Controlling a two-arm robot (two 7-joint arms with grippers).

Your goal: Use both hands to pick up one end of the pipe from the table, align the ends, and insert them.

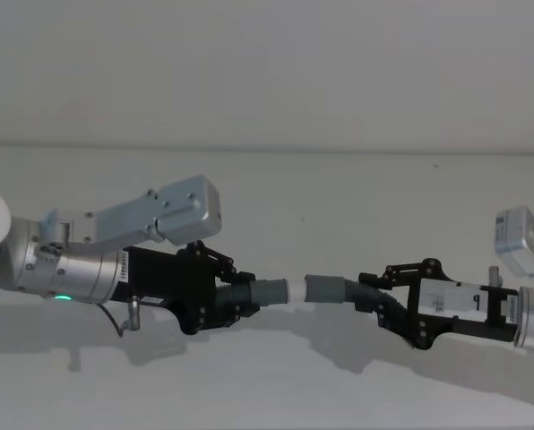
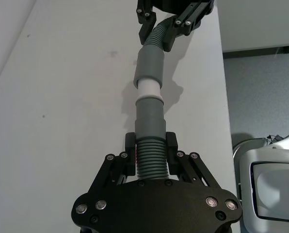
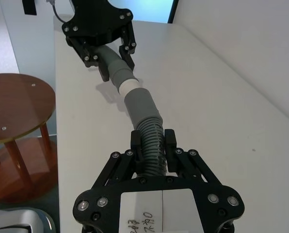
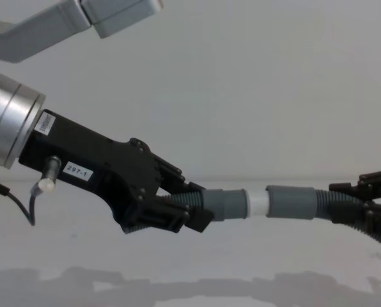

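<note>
Both pipe pieces hang in the air above the white table (image 1: 276,385), roughly in one line. My left gripper (image 1: 238,300) is shut on the ribbed part of the left piece (image 1: 269,292). That piece's white tip (image 1: 296,291) touches the mouth of the right piece's cuff (image 1: 326,288). A white band shows between the two cuffs (image 2: 148,90); how deep the tip sits is hidden. My right gripper (image 1: 381,303) is shut on the ribbed part of the right piece (image 3: 152,141). In the chest view the tip (image 4: 257,202) lies level between the left gripper (image 4: 194,210) and the right cuff (image 4: 291,201).
A round brown stool (image 3: 13,107) stands beside the table's edge, below my right arm's side. A white and grey device (image 2: 270,184) sits past the same edge, over grey floor. A plain wall rises behind the table.
</note>
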